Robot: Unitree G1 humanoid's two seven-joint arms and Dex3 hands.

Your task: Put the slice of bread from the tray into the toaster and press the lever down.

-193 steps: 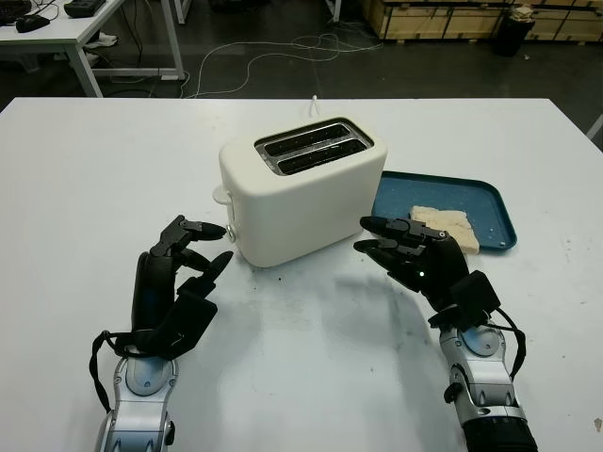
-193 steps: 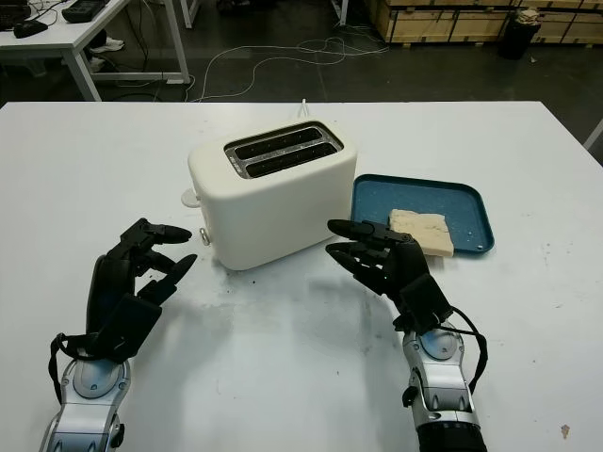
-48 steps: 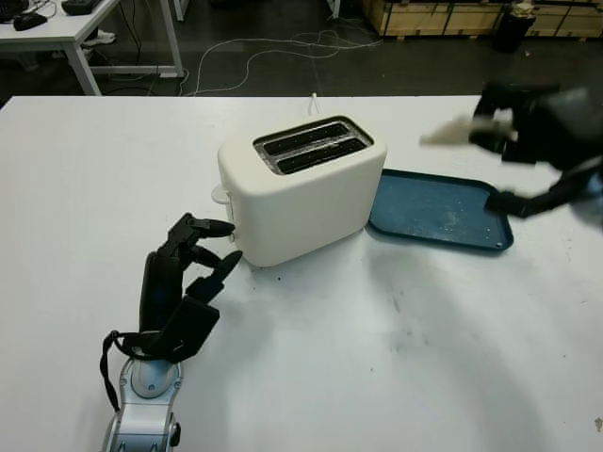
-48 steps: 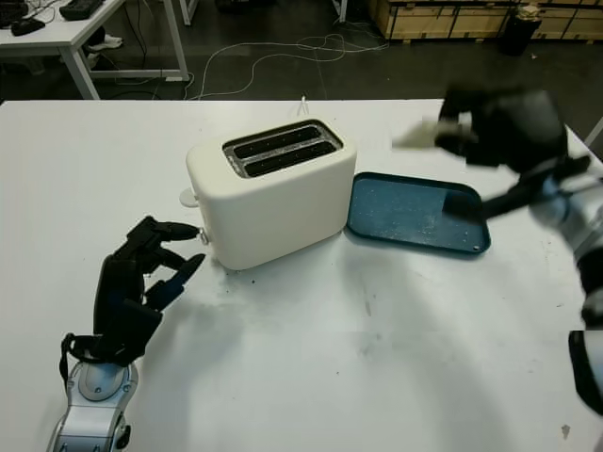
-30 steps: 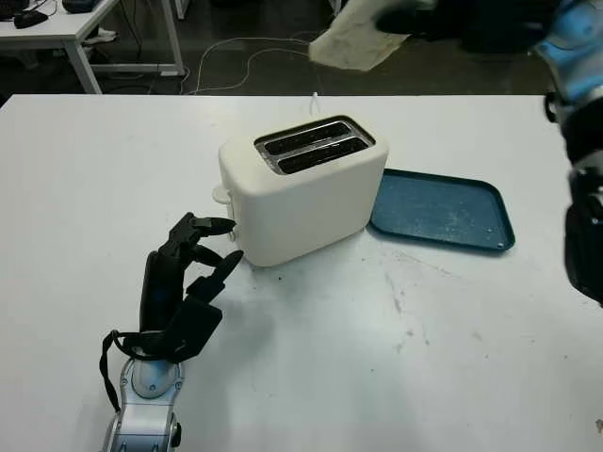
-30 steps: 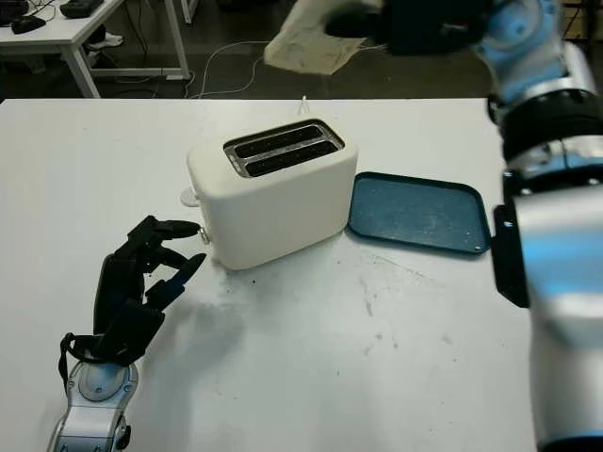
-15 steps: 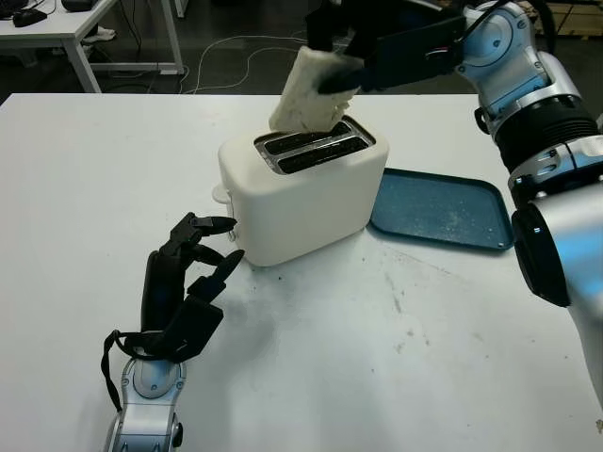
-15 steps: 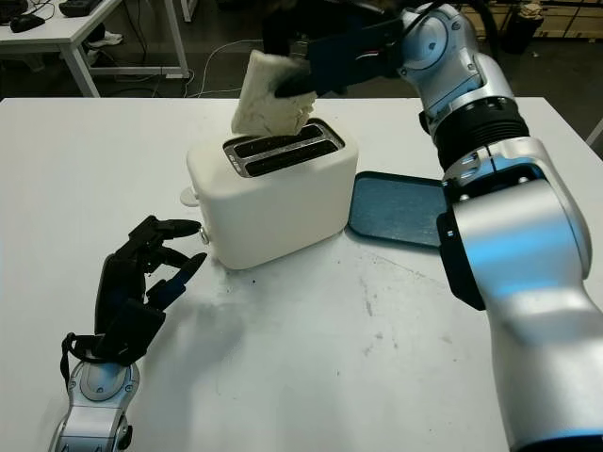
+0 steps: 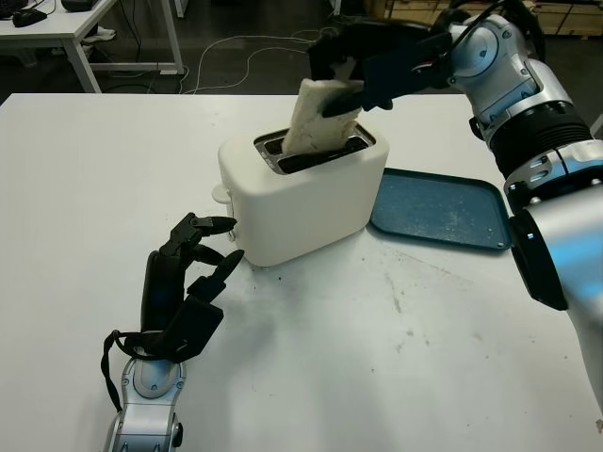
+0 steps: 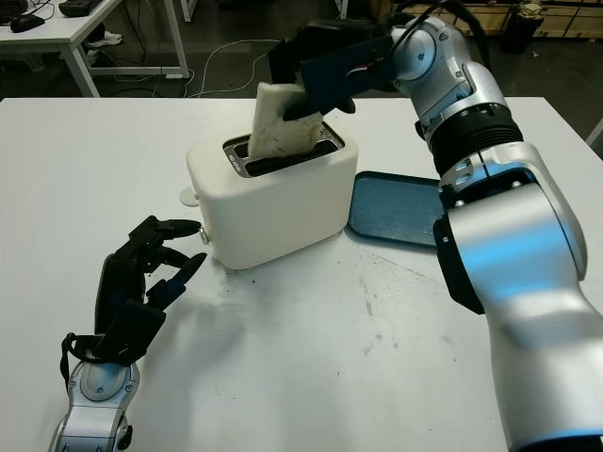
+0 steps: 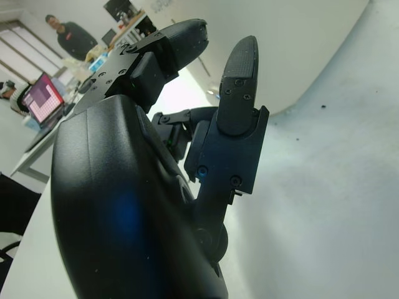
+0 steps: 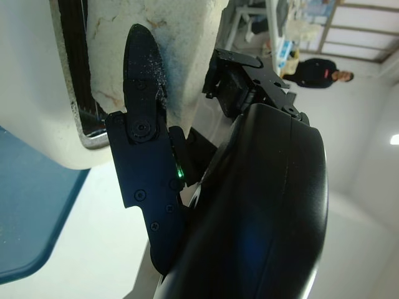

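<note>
At upper centre of the frame, bread goes into the toaster.
Right hand (image 9: 363, 66) pinches the slice of bread (image 9: 316, 118) by its top, lower edge already in 1 slot of the toaster (image 9: 301, 193); next, lower, release, press lever. Left hand (image 9: 184, 282), open, waits at lower left beside the lever end.

A lab workshop: white worktables (image 9: 57, 38), floor cables (image 9: 254, 56), wooden crates (image 9: 556, 14).
</note>
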